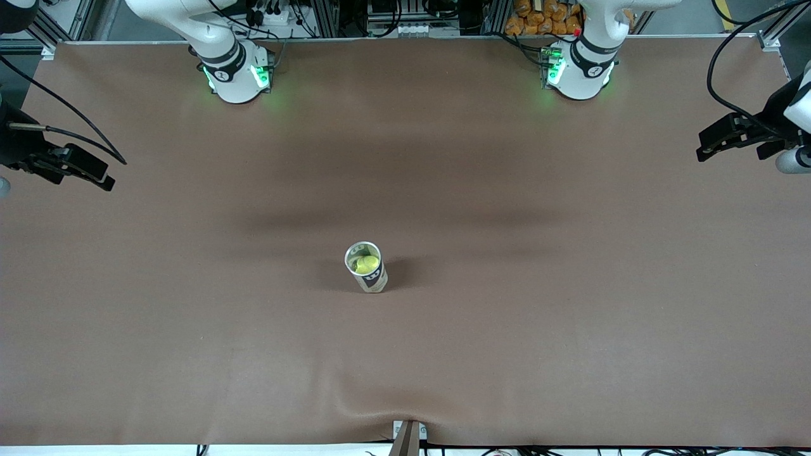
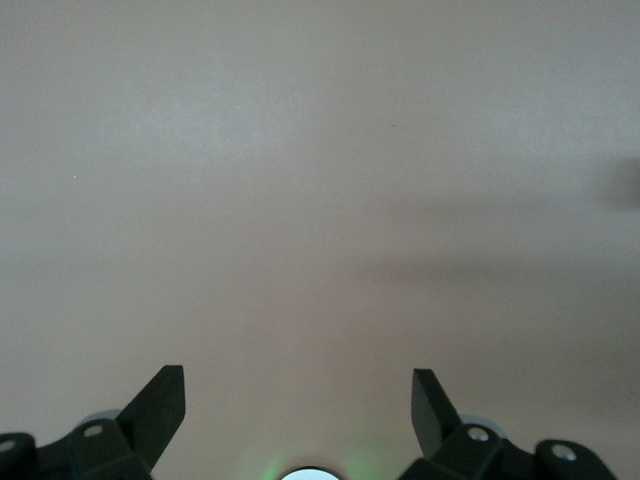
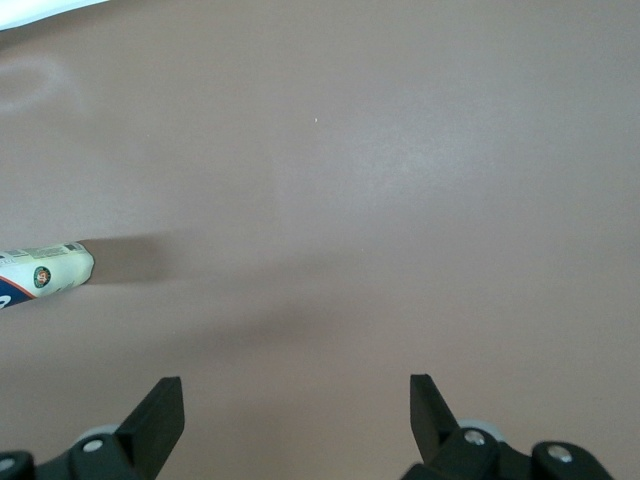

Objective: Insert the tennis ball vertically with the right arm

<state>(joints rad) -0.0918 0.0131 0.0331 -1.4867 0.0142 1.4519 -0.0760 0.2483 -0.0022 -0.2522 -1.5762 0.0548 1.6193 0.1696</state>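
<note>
A clear tennis ball can (image 1: 374, 279) with a white and dark label stands upright near the middle of the brown table. A yellow-green tennis ball (image 1: 366, 263) sits inside it, seen through the open top. My right gripper (image 1: 101, 178) is open and empty at the right arm's end of the table, well away from the can. In the right wrist view the gripper (image 3: 296, 390) is open over bare table and the can (image 3: 42, 271) shows at the picture's edge. My left gripper (image 1: 708, 149) waits at the left arm's end, and the left wrist view shows it (image 2: 298, 385) open and empty.
The brown table cover (image 1: 570, 304) has a wrinkle at its edge nearest the front camera, by a small bracket (image 1: 408, 437). The two arm bases (image 1: 236, 76) (image 1: 580, 73) stand along the edge farthest from the front camera.
</note>
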